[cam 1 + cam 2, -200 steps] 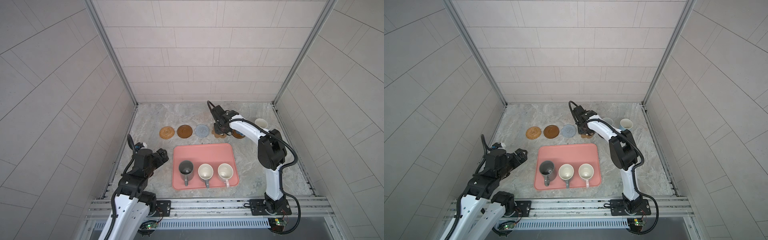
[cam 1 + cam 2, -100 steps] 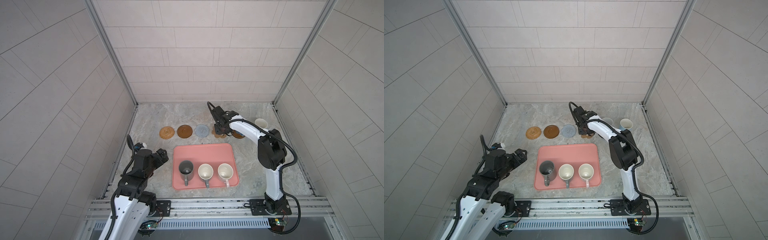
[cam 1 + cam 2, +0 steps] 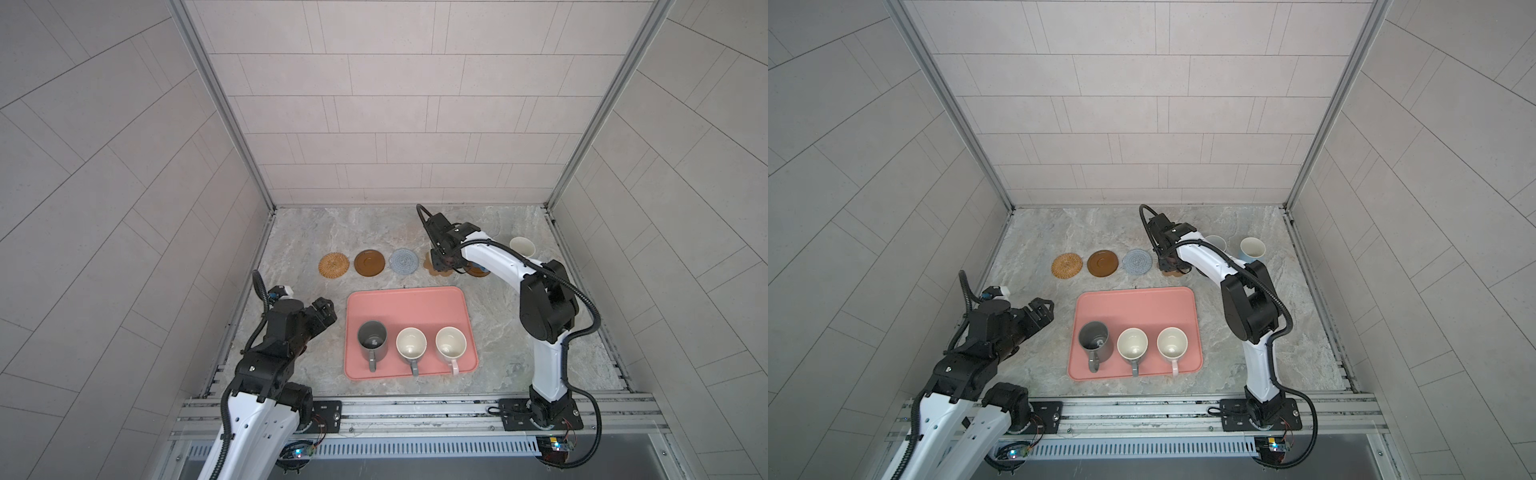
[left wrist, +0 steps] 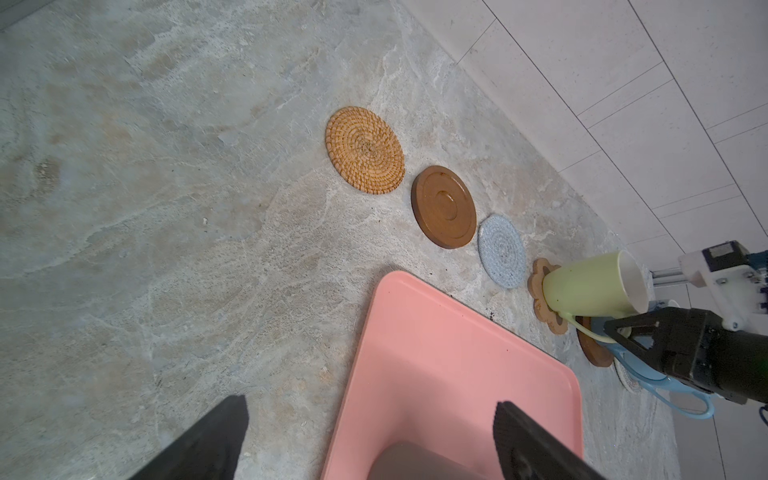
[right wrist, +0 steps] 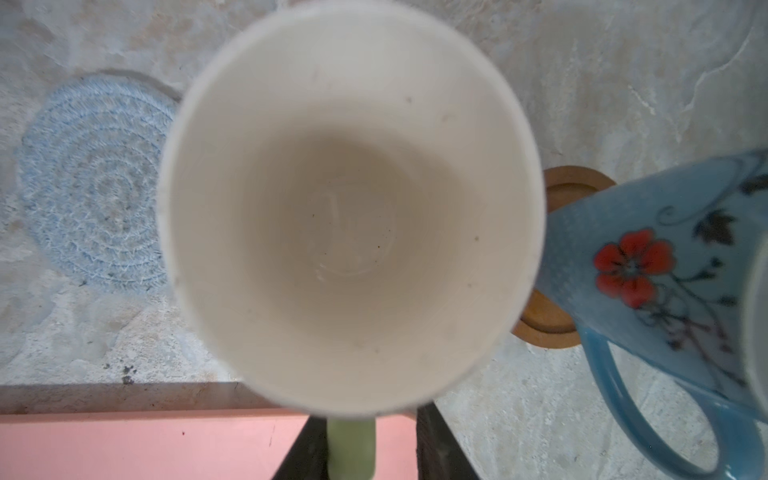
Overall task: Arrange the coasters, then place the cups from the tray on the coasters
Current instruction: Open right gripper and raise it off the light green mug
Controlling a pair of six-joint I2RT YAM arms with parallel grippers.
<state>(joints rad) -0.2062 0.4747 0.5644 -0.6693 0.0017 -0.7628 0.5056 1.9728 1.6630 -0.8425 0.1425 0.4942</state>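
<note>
Right claw (image 5: 368,446), loose around the handle of the green cup (image 4: 590,291) on the paw coaster (image 4: 540,272), should back off without tipping it.

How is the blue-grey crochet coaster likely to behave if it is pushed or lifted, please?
The blue-grey crochet coaster looks like soft yarn, so it is probably floppy and light. Lying flat on the table, it would likely bunch rather than slide cleanly.
</note>
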